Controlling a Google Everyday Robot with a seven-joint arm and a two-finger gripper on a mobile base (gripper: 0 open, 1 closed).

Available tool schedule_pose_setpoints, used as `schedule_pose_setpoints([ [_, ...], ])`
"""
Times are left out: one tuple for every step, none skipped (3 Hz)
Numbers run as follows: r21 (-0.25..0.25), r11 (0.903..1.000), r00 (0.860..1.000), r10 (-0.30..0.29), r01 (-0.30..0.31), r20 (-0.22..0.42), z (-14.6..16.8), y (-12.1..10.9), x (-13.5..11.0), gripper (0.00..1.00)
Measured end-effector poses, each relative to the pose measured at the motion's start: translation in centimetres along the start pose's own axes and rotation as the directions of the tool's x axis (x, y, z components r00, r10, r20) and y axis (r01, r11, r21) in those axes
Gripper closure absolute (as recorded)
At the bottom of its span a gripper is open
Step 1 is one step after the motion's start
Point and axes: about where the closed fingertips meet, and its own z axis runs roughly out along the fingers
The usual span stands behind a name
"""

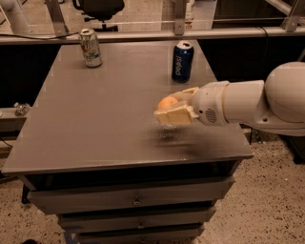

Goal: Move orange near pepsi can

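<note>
Nearest to the camera, a stack of drawers (136,200) is seen beneath the front edge of a grey table (95,119), and a speckled floor (271,200) is visible to the right of it. Above the table's front right part, a thick white arm (257,102) is extended in from the right side of the view. At its end the gripper (170,106) is found, its pale fingers (172,116) clamped on the orange (166,102). One finger is pressed against the near underside of the fruit and the other against its far side, so that only the upper left part of the orange is left exposed. The fruit appears to be held clear of the surface, since a dark blurred shadow (178,143) is cast on the tabletop just below it.

Further back, the pepsi can (182,61) is stood upright on the table, slightly to the right of the orange, near it but apart from it. Toward the far left corner, a white-and-green can (90,47) is also set upright, well apart from both the pepsi can and the gripper.

Beyond the table's far edge, a pale horizontal rail (143,35) is seen running across the view, and behind it the base of a dark office chair (99,8) is partly shown.
</note>
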Motion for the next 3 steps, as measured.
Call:
schedule_pose_setpoints([
  [0.000, 1.0000, 1.000, 0.000, 0.000, 0.000, 0.0, 0.0, 0.0, 1.00],
  [0.025, 0.9995, 1.000, -0.021, 0.021, -0.005, -0.6, -0.7, 0.0, 1.00],
  [0.098, 0.9932, 0.998, -0.063, 0.062, 0.012, -2.2, -4.8, -0.2, 1.00],
])
